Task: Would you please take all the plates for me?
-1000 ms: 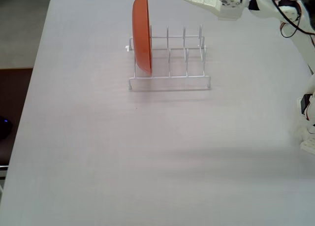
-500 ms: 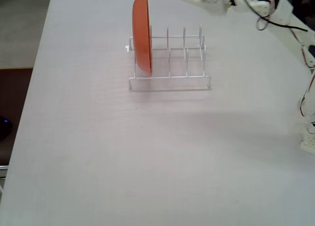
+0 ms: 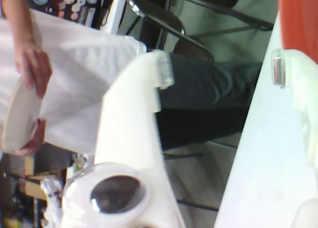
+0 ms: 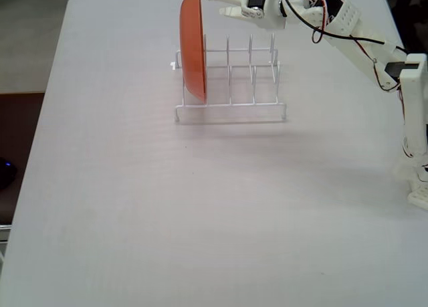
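Fixed view shows the pincer point(image 4: 215, 3) has swung left, now just beside the orange plate's point(image 4: 192, 46) top edge, fingers apart and empty; plate's upright in the rack point(image 4: 231, 86) on the counter point(image 4: 200, 207); looks like a grab's coming.

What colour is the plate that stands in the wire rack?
The plate is orange, clearest in the fixed view, upright in the white wire rack.

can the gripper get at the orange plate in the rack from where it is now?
Probably yes. The gripper hangs open just right of the orange plate in the fixed view, level with its top edge. The rack slots beside it stand empty, so nothing blocks the way.
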Controlling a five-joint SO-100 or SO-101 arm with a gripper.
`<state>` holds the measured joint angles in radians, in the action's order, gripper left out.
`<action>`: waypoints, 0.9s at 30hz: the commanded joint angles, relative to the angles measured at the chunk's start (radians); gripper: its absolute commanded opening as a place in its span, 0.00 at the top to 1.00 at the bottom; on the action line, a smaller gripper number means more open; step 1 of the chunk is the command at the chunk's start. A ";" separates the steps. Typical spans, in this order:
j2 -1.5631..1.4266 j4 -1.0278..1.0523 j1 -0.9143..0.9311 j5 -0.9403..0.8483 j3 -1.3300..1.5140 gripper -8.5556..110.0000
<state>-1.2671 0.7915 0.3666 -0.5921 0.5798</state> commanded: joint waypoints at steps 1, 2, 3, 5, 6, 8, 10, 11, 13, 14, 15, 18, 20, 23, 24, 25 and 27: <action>0.037 0.005 -0.003 0.012 -0.129 0.66; 0.064 0.005 -0.005 0.012 -0.161 0.66; 0.095 0.005 -0.008 0.012 -0.201 0.66; 0.156 0.005 -0.008 0.021 -0.273 0.66; 0.189 0.005 -0.008 0.029 -0.310 0.65; 0.247 0.005 -0.008 0.037 -0.377 0.65; 0.288 0.000 -0.008 0.046 -0.420 0.66; 0.301 -0.008 -0.008 0.049 -0.428 0.66; 0.318 -0.026 -0.006 0.058 -0.430 0.66; 0.325 -0.038 -0.006 0.063 -0.430 0.67; 0.334 -0.051 -0.006 0.067 -0.430 0.67; 0.364 -0.087 -0.006 0.092 -0.430 0.68; 0.377 -0.095 -0.008 0.107 -0.430 0.69; 0.388 -0.104 -0.009 0.121 -0.430 0.73; 0.391 -0.104 -0.009 0.123 -0.430 0.75; 0.393 -0.104 -0.011 0.121 -0.430 0.78; 0.394 -0.106 -0.012 0.123 -0.431 0.83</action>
<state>-0.8376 0.7056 0.3620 -0.4740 0.2194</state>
